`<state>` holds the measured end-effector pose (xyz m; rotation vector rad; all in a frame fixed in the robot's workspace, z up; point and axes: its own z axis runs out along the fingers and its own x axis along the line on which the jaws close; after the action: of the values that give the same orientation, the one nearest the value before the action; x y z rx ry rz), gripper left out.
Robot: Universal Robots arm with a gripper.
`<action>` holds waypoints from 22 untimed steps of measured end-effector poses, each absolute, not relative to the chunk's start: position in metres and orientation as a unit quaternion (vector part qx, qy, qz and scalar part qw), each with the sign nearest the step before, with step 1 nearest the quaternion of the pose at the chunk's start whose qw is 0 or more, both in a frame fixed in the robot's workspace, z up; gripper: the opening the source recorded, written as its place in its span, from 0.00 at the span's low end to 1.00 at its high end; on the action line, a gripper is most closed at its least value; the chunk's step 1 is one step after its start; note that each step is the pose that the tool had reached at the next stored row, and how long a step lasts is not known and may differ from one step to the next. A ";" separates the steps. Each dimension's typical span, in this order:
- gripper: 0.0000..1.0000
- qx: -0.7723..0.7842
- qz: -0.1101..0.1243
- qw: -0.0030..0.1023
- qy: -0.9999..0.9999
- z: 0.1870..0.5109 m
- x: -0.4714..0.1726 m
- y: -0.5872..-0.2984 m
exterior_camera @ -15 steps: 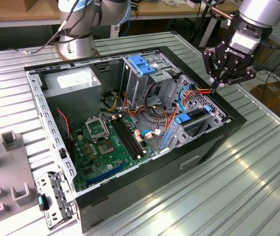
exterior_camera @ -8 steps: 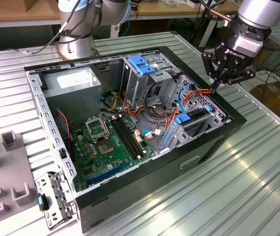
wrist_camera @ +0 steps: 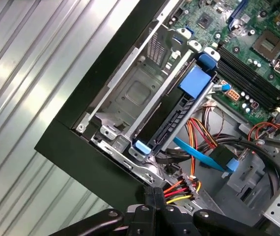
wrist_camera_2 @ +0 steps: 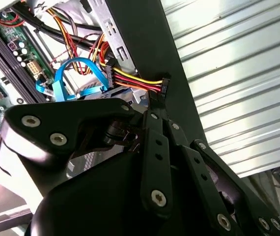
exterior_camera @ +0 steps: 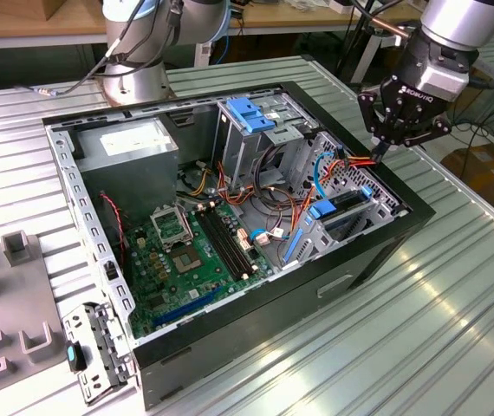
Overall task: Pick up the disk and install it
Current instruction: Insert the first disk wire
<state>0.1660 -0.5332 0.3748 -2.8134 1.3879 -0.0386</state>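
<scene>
The disk [exterior_camera: 347, 206] stands on edge in the lower bay at the case's corner on the exterior view's right, with blue plastic rails at its ends. The first wrist view shows the disk [wrist_camera: 172, 123] edge-on, dark, with a blue tab on it. My gripper [exterior_camera: 377, 152] hovers over that corner of the case, just beyond the disk. Its fingers are shut on the black connector [wrist_camera_2: 163, 86] of a red, yellow and orange power cable [wrist_camera: 179, 189]. In both wrist views my gripper [wrist_camera_2: 155, 101] [wrist_camera: 152, 192] pinches that connector above the case's black wall.
The open computer case [exterior_camera: 256, 329] lies on a ribbed metal table [exterior_camera: 438, 347]. Inside are the motherboard [exterior_camera: 186, 251], a drive cage with a blue latch [exterior_camera: 249, 113], a power supply [exterior_camera: 134, 143] and a loose blue flat cable [wrist_camera: 199, 155]. Grey fixtures [exterior_camera: 13, 312] sit at the exterior view's left.
</scene>
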 end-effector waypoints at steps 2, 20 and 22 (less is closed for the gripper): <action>0.11 -0.907 -0.012 0.002 0.420 0.375 0.167 -0.533; 0.25 -0.943 -0.026 0.007 0.331 0.368 0.172 -0.533; 0.25 -0.944 -0.026 0.007 0.328 0.368 0.172 -0.533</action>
<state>0.1724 -0.5328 0.3681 -2.9543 1.0253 -0.0818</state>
